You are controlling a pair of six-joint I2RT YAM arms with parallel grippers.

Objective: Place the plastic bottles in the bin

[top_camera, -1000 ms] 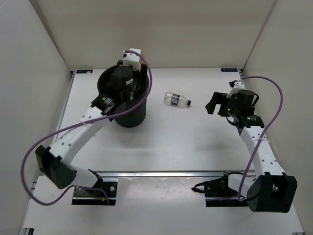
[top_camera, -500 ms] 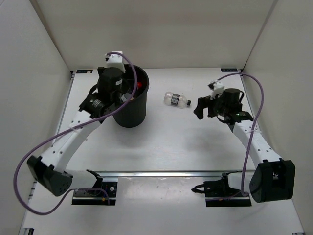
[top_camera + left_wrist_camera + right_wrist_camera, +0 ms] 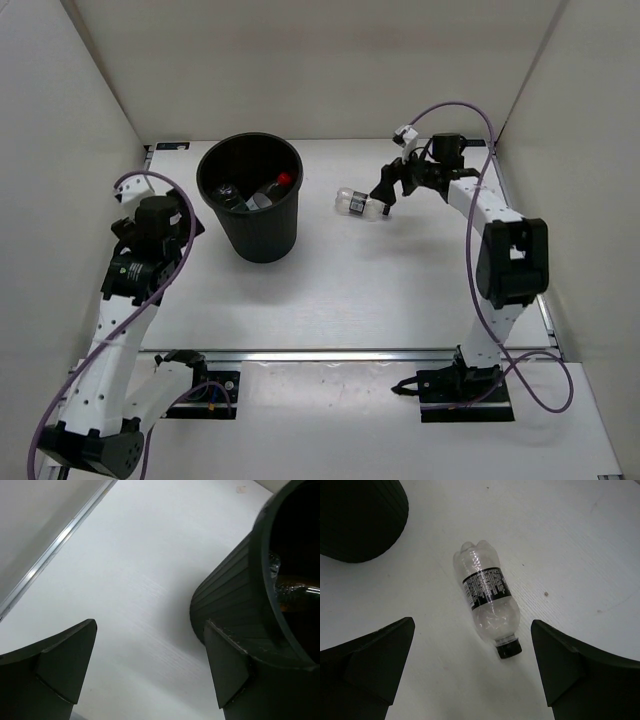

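The tall round black plastic bin (image 3: pixel 262 235) stands upright on the white tabletop (image 3: pixel 380 290), in its far left part. Some bottles lie inside it. A red-capped bottle (image 3: pixel 283 181) leans near the right inner wall, and other clear bottles (image 3: pixel 236 193) are beside it, but it is too dark there to tell their details. One clear plastic bottle with a black cap and a black label (image 3: pixel 360 205) lies on its side on the tabletop. It is just to the right of the bin and apart from it, and its cap points away from the bin. The right gripper (image 3: pixel 386 192) hovers above the cap end of this bottle. Its jaws are wide apart, one on each side of the bottle in the wrist view, and they hold nothing. The left gripper (image 3: pixel 150 630) is near the left side of the bin, apart from it. Its jaws are also wide and empty.
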